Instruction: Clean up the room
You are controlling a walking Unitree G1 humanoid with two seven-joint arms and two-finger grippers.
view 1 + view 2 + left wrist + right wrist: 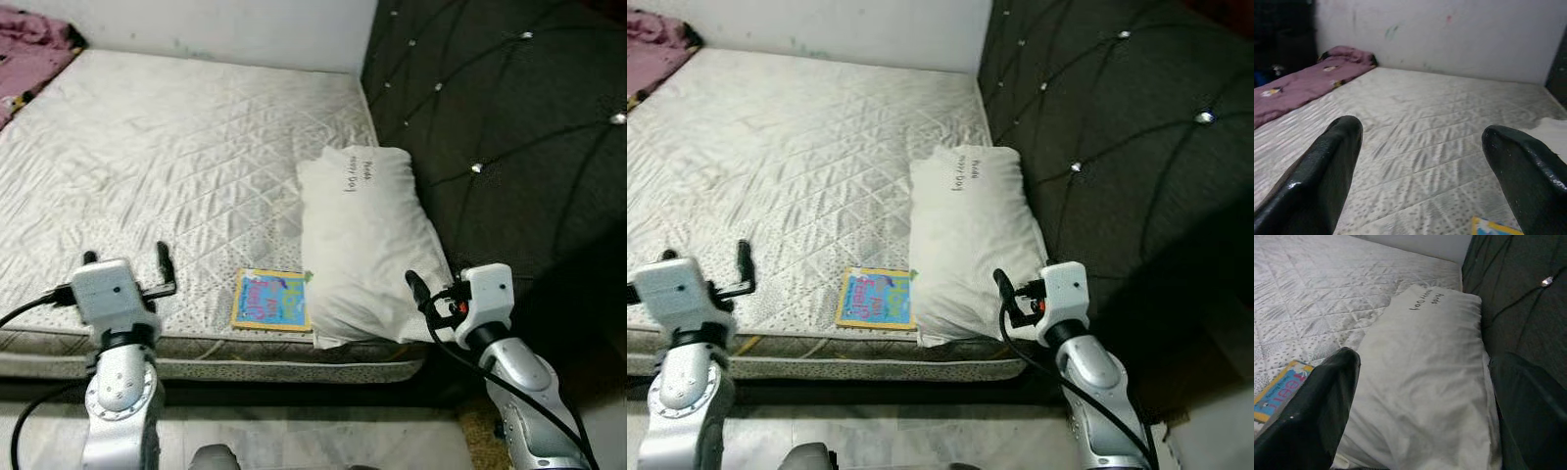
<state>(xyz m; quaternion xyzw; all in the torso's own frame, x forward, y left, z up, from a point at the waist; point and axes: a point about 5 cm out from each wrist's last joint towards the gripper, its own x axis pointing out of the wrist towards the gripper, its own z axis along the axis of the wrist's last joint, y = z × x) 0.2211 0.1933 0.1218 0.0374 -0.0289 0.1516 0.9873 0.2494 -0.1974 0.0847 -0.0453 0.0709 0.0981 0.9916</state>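
Note:
A white pillow [367, 235] with dark handwriting lies at the mattress's right side, against the black headboard. A colourful children's book [272, 300] lies flat beside the pillow's near left corner, close to the mattress's front edge. My left gripper [125, 253] hovers open over the front edge of the mattress, left of the book, with nothing between its fingers [1327, 166]. My right gripper [431, 294] is open at the pillow's near right corner, and in the right wrist view the pillow [1425, 382] spreads between its fingers [1322, 401].
The bare quilted mattress [176, 147] stretches back to a white wall. A purple blanket [29, 49] is bunched at its far left corner. The tufted black headboard [509, 127] rises on the right. Pale tiled floor [294, 441] runs below the bed's front edge.

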